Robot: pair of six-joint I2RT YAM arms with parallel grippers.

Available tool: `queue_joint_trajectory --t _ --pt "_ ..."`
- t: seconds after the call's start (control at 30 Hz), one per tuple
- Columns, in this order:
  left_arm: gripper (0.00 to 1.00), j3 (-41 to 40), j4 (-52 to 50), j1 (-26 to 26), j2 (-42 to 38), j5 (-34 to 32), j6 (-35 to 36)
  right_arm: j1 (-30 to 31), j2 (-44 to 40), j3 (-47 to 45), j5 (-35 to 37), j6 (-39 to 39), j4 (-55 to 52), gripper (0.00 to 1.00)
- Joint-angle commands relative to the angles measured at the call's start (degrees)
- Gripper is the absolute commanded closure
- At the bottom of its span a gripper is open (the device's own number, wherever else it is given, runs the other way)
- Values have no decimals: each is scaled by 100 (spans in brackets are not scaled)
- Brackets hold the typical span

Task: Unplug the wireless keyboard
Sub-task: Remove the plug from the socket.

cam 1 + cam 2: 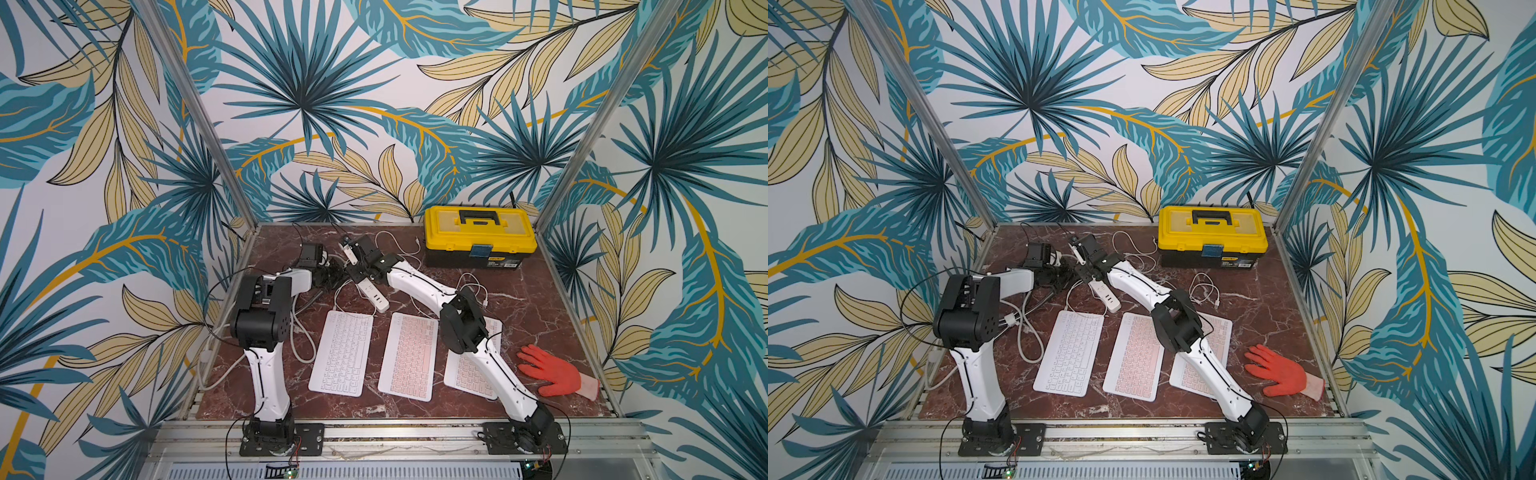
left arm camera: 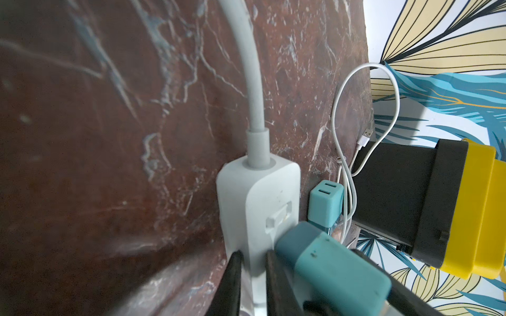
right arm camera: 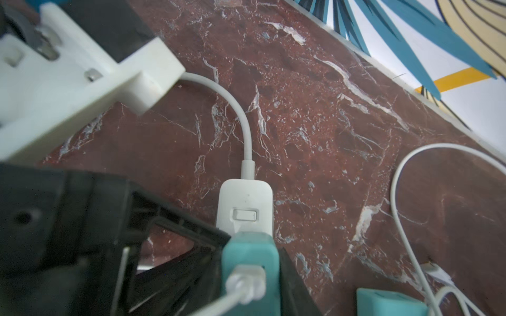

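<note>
Left jaws pinch power strip (image 2: pixel 257 202); right jaws grip teal charger (image 3: pixel 250 254), part-hidden.

We look down from high above the front edge in both top views, facing the leaf-patterned back wall (image 1: pixel 374 124), over the whole red-brown marble tabletop (image 1: pixel 540 316). Our wrist cameras sit near it, both sharing the white plastic power strip (image 2: pixel 254 202).

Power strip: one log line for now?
left gripper: shut on power strip | right gripper: shut on teal charger | USB cable: plugged into charger | second teal charger: on table
</note>
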Motion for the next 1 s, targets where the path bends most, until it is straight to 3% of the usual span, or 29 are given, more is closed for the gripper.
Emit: queue_joint_trajectory --t 0.0,0.2,0.27,0.43,0.7,0.97 --pt "83 -359 -897 -212 604 -446 74 -152 -124 416 -1649 1148 275 99" --pt "83 -362 -897 -245 652 -446 127 -737 40 314 -3079 2959 872 99" --pt "83 -350 -903 -250 675 -436 135 -787 77 253 -3233 3181 998 99" --pt "82 -302 -901 -302 729 -348 153 -558 -13 221 -2936 2477 696 100" --pt "76 -318 -901 -368 775 -245 137 -130 -116 139 -1720 1356 -24 92" --pt "80 -551 -900 -466 650 -260 110 49 -651 -828 -1337 1185 216 90"
